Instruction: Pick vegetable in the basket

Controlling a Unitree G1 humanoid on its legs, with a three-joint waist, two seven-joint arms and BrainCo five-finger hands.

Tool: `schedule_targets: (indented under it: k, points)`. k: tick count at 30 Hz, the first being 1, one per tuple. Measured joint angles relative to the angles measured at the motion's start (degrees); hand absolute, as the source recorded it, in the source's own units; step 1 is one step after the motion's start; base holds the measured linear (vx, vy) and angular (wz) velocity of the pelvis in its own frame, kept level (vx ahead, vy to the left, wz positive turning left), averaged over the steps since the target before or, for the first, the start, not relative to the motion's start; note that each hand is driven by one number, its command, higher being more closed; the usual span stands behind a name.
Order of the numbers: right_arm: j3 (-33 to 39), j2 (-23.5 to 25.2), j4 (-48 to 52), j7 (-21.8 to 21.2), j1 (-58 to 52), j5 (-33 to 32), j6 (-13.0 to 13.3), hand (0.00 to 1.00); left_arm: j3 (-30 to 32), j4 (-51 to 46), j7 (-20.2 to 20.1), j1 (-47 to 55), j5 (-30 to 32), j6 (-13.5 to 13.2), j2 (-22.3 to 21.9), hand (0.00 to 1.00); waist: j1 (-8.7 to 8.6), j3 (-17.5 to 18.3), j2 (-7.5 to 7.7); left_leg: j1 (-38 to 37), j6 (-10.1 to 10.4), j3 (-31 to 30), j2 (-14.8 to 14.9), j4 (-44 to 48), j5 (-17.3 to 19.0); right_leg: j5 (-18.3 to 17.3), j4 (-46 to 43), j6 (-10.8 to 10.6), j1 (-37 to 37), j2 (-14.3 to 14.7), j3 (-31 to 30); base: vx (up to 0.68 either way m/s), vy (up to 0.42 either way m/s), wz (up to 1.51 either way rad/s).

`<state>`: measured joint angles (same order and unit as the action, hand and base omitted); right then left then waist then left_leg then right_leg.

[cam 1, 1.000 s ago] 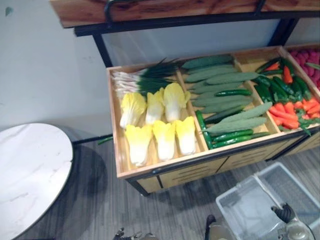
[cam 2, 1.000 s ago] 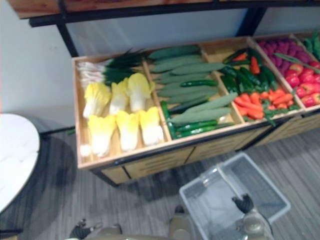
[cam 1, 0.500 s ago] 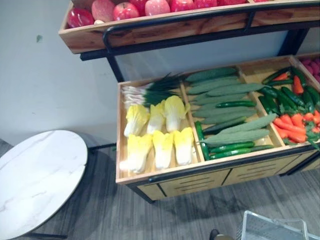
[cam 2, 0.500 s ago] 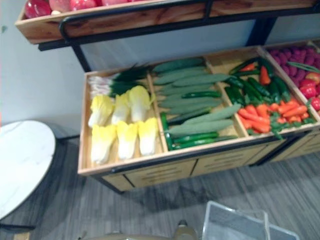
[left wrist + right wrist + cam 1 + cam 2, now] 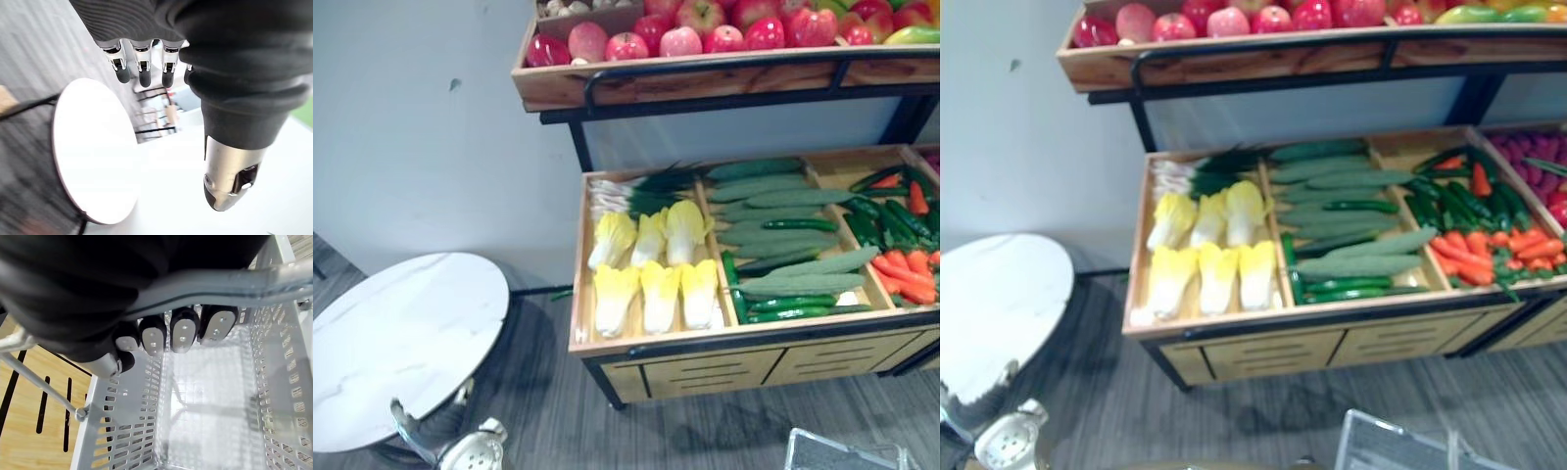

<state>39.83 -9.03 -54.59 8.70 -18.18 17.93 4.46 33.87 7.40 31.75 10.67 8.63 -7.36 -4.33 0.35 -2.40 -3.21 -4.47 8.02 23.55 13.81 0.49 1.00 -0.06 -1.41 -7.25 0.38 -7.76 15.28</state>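
Around basket handle [image 5: 220,285], right hand [image 5: 182,335] curls.

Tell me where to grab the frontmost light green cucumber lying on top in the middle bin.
I'd grip the cucumber around its middle, from above, with the open left robot hand across its length. It lies flat atop the other cucumbers, with both long sides exposed.

Left hand [image 5: 234,73]: ribbed dark cover (silver fingers [image 5: 142,61]).
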Motion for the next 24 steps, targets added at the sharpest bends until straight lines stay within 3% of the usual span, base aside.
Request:
schedule_targets:
  k: [4, 10, 14, 17, 19, 24]
  points:
    - [-3.3, 0.0, 0.2, 0.0, -0.4, 0.0, 0.0, 1.0, -7.3, -5.7, 0.6, 0.2, 4.5, 0.1, 0.0, 0.0, -0.08, 0.3, 0.29, -1.4, 0.1, 1.9, -0.4, -0.2, -0.1, 1.6, 1.5, -0.2, 0.4, 0.1, -1.2, 0.07, 0.03, -0.17]
    - [-6.5, -0.1, 0.2, -0.1, -0.1, 0.2, 0.0, 1.0, -14.2, -4.6, 0.3, -1.5, 6.2, 0.1, 0.3, 0.0, -0.42, 0.5, 1.07, -2.8, 0.2, 4.2, -0.2, -0.4, 0.0, 2.3, 2.8, 0.1, 0.8, 1.1, -3.2, 0.07, -0.004, -0.21]
    - [-6.9, -0.1, 0.2, -0.2, 1.3, 1.2, 0.0, 1.0, -15.1, 1.2, -0.7, -3.6, 6.1, 0.1, 0.4, 0.0, -1.82, 0.6, 1.33, -3.1, 0.3, 4.5, -0.1, -0.6, 0.1, 4.0, 5.6, 0.4, 2.0, 1.6, -4.5, 0.04, -0.013, -0.1]
    - [-7.4, -0.3, 0.2, -0.1, 2.1, 2.3, 0.0, 1.0, -15.6, 3.3, -0.7, -3.6, 6.0, 0.4, 0.7, 0.0, -1.75, 0.5, 1.4, -3.9, 0.7, 6.1, 0.1, -0.6, 0.7, 4.6, 7.0, 0.6, 2.1, 2.1, -6.1, -0.02, -0.021, -0.34]
    - [-9.5, -1.3, -0.4, -0.1, 3.2, 2.4, 0.0, 1.0, -16.0, 11.9, -0.6, -5.9, 5.9, 0.6, 4.1, 0.0, -2.12, 0.5, 1.42, -4.5, 1.0, 7.5, -0.2, -0.3, 2.1, 5.0, 7.5, 0.5, 1.7, 2.2, -8.0, -0.04, -0.033, -0.37]
    - [-11.3, -2.2, -0.8, 0.0, 4.7, 2.4, 0.0, 1.0, -15.9, 18.2, -0.6, -7.9, 5.9, 1.2, 6.2, 0.0, -3.43, 0.5, 1.47, -3.7, 1.1, 7.5, -0.6, -0.3, 2.3, 5.1, 7.5, 0.5, 0.5, 2.0, -8.7, 0.01, -0.006, -0.07]
